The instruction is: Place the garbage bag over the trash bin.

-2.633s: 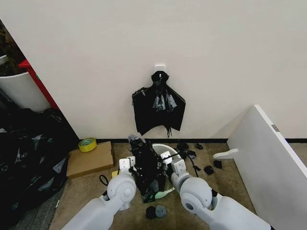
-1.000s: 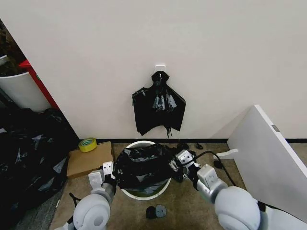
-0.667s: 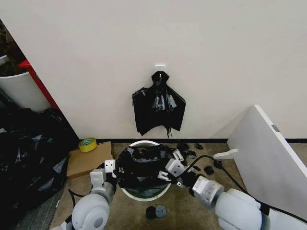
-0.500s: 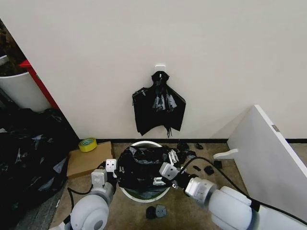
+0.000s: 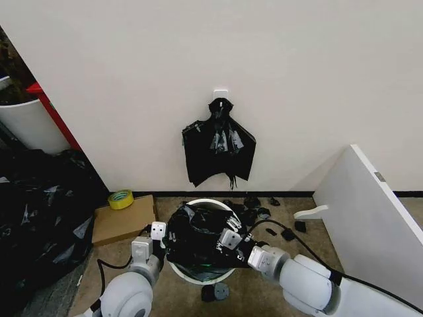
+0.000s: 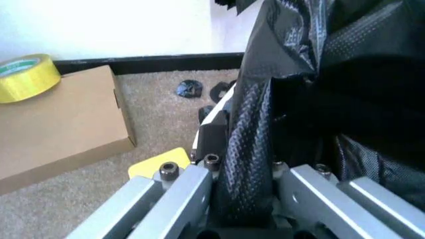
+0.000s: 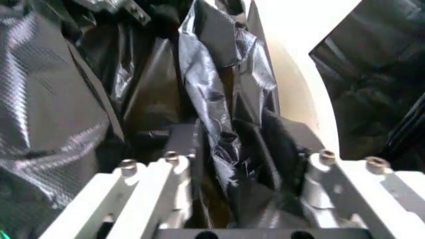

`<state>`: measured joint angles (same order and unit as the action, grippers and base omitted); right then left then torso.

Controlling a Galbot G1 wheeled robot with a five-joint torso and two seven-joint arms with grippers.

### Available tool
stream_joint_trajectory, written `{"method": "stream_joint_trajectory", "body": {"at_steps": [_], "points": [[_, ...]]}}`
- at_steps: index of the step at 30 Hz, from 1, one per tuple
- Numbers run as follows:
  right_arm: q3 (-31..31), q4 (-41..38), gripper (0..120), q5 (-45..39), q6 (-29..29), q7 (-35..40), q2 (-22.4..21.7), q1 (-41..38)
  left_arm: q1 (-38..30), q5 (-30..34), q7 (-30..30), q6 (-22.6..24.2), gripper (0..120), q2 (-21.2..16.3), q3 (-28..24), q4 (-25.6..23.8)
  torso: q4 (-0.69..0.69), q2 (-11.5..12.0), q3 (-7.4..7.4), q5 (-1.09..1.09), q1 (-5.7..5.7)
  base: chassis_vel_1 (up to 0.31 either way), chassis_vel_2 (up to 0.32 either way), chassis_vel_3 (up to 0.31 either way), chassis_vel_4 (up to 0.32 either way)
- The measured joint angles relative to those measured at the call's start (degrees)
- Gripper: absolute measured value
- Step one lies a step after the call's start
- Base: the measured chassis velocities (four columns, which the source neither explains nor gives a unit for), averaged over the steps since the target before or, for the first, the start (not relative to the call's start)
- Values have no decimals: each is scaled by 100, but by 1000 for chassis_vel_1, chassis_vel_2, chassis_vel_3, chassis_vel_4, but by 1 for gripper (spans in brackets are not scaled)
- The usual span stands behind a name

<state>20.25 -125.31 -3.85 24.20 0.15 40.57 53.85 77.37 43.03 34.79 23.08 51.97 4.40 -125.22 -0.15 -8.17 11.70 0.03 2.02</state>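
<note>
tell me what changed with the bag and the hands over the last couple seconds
The garbage bag, earlier bunched upright between both hands, has been pulled open and now covers most of the trash bin. The left hand moved out to the bin's left edge; the right hand swung out right, then came back over the bin. The left stays clamped on the bag; the right is closing on it again. The cardboard box and tape roll stayed put.

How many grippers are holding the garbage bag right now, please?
1: the left gripper pinches the garbage bag at the trash bin's left side, and the right gripper is still closing on a fold over the bin's right half.
</note>
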Motion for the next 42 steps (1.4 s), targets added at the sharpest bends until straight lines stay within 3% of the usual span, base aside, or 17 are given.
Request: {"method": "stream_joint_trajectory", "body": {"at_steps": [9, 15, 18, 22, 24, 26, 36, 42], "points": [[-15, 30, 0, -70, -445, 10, -25, 38, 29, -7, -42, 0, 1, 68, -2, 27, 0, 1, 0, 0, 0, 0, 0, 0, 0], [-86, -40, 0, -587, -563, 33, 10, 59, 99, -275, -317, -74, 1, 32, 47, 38, 0, 1, 0, 0, 0, 0, 0, 0, 0], [-249, -213, 0, -1642, -431, 224, 0, 56, 256, -803, -774, -362, 1, -29, 139, 75, 0, 1, 0, -1, 0, 0, 0, 0, 0], [-359, -221, 0, -2472, -365, 453, 25, 0, 374, -1063, -1044, -560, 1, -65, 197, 77, 0, 1, 0, -1, 0, 0, 0, 0, 0], [-523, -72, 0, -3527, -390, 762, 122, -188, 544, -1520, -1412, -839, 1, -104, 284, 86, 0, 1, 0, 0, 0, 0, 0, 0, 0], [-581, -7, 0, -3954, -428, 872, 159, -337, 624, -1698, -1527, -925, 1, -117, 307, 85, 1, 1, 0, 0, 0, 0, 0, 0, 0], [-740, -70, 0, -4874, -423, 1045, 53, -709, 857, -1912, -1595, -1033, 1, -143, 368, 56, 0, 1, 0, -1, 0, 0, 0, 0, 0], [-747, 233, 0, -5244, 50, 1533, 60, -858, 940, -2018, -1678, -1180, 1, -164, 374, 2, 0, 1, 0, 0, 0, 0, 0, 0, 0]]}}
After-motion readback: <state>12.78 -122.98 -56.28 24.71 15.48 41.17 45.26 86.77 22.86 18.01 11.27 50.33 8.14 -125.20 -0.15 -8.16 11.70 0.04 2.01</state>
